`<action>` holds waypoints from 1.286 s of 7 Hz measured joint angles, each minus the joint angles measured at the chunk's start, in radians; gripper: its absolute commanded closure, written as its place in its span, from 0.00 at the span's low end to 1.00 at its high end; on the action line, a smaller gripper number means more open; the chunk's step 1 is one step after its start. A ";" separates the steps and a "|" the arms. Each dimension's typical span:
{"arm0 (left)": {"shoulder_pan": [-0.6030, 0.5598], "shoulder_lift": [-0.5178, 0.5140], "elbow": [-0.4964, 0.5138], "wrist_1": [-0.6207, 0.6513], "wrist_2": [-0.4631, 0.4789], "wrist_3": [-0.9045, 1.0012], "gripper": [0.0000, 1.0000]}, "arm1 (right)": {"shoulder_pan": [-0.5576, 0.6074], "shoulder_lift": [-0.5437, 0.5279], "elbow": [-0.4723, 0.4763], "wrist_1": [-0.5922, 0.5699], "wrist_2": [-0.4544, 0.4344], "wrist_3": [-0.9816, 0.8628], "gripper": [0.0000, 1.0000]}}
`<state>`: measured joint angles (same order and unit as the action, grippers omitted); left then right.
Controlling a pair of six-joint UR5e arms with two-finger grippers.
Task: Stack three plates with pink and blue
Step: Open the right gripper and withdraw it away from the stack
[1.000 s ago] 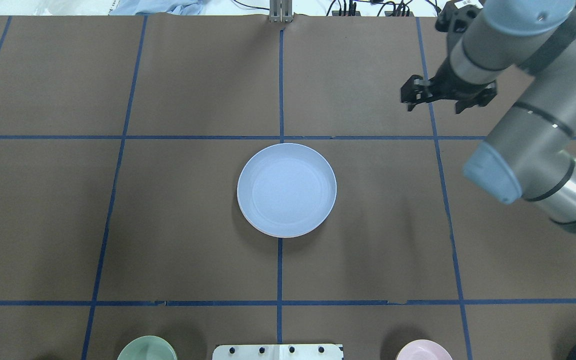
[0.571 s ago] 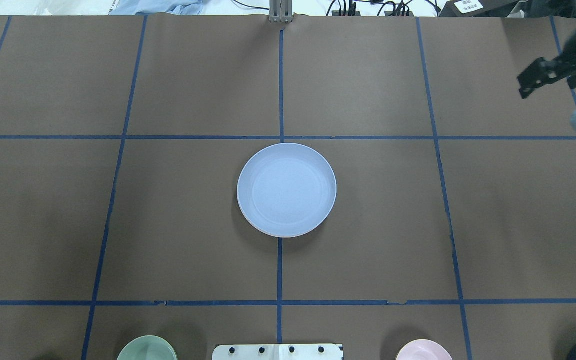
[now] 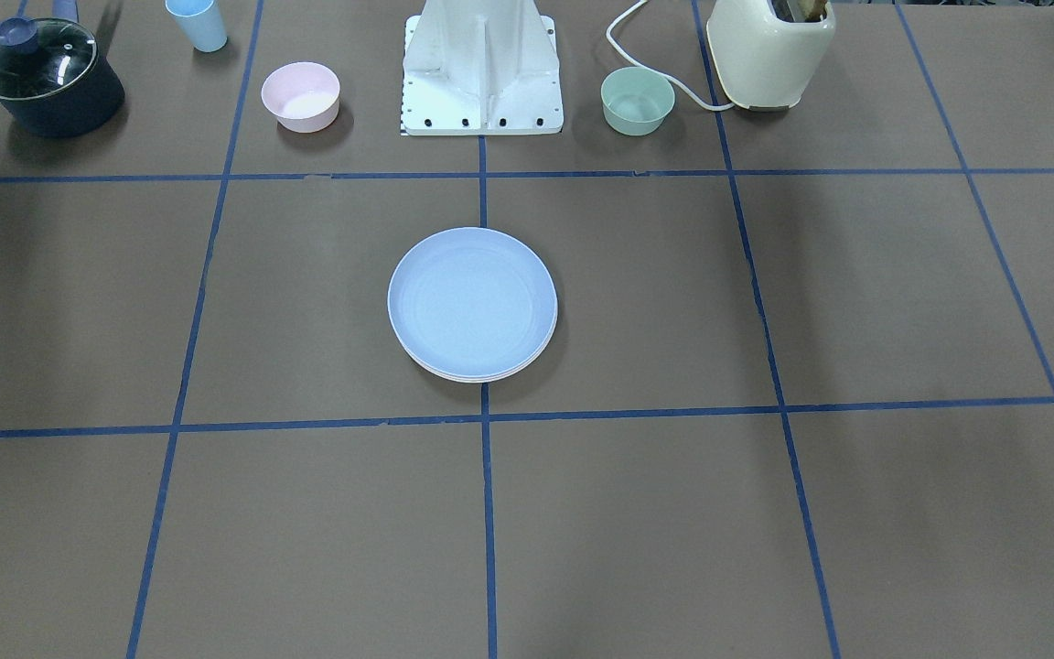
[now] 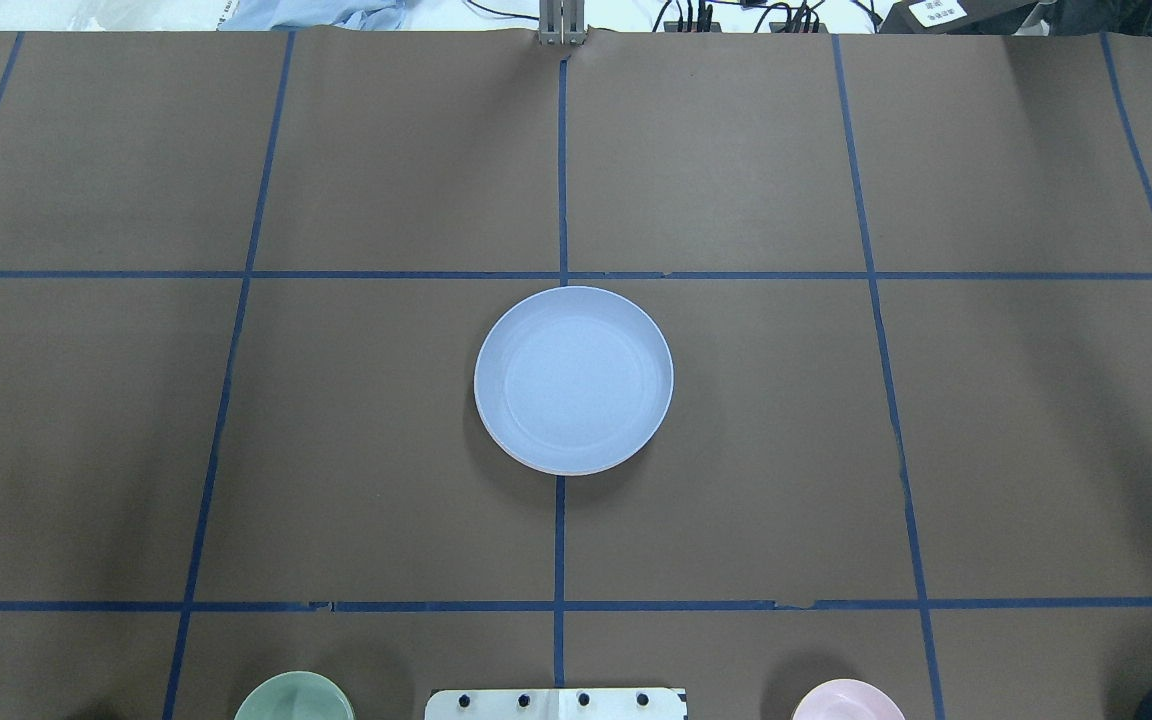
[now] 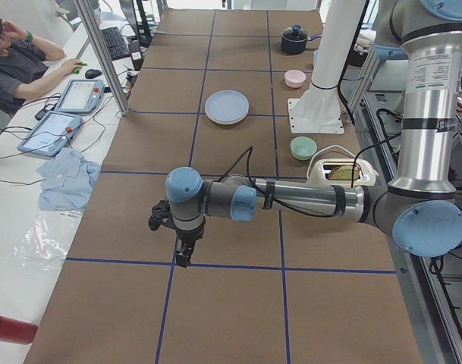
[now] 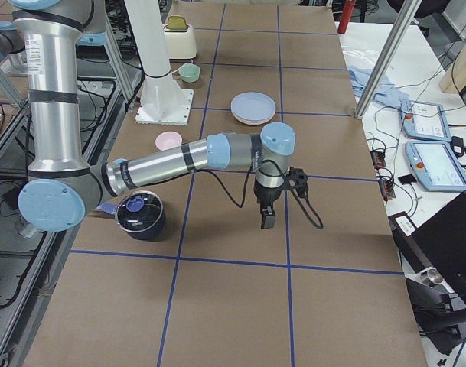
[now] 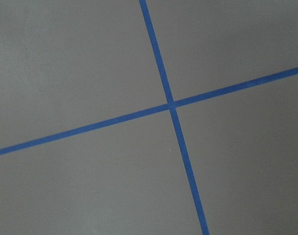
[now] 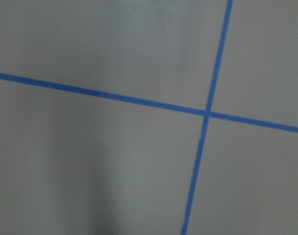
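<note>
The pale blue plate [image 4: 573, 378] lies on top of a stack at the table's middle, also seen in the front-facing view [image 3: 472, 300]. A thin pale pink rim [image 3: 477, 376] shows under it; I cannot make out the cream-white plate by itself. The left gripper [image 5: 183, 254] shows only in the exterior left view, far from the stack over a tape crossing; I cannot tell if it is open. The right gripper [image 6: 267, 218] shows only in the exterior right view, also away from the stack; I cannot tell its state. Both wrist views show only brown paper and blue tape.
Near the robot base [image 3: 481, 69] stand a small pink bowl [image 3: 300, 95], a small green bowl [image 3: 638, 100], a dark pot with a glass lid [image 3: 47, 78], a blue cup [image 3: 197, 23] and a cream toaster [image 3: 769, 50]. An operator sits beyond the table's far side [image 5: 18, 68].
The right arm has swung off to the right and left the overhead view. The stack of plates has not moved.
</note>
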<state>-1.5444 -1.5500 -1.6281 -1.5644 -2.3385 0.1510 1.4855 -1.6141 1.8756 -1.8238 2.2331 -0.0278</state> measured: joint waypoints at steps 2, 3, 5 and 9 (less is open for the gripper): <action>-0.037 0.011 0.000 0.014 -0.050 0.001 0.00 | 0.056 -0.081 -0.021 0.003 0.001 -0.062 0.00; -0.050 0.009 -0.003 0.008 -0.055 -0.001 0.00 | 0.075 -0.098 -0.029 0.006 0.002 -0.083 0.00; -0.064 0.003 -0.008 0.004 -0.052 -0.007 0.00 | 0.097 -0.120 -0.033 0.007 0.012 -0.115 0.00; -0.072 0.022 -0.030 -0.007 -0.004 -0.005 0.00 | 0.104 -0.125 -0.033 0.019 0.029 -0.122 0.00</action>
<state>-1.6166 -1.5281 -1.6576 -1.5718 -2.3420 0.1456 1.5891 -1.7387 1.8421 -1.8044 2.2623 -0.1501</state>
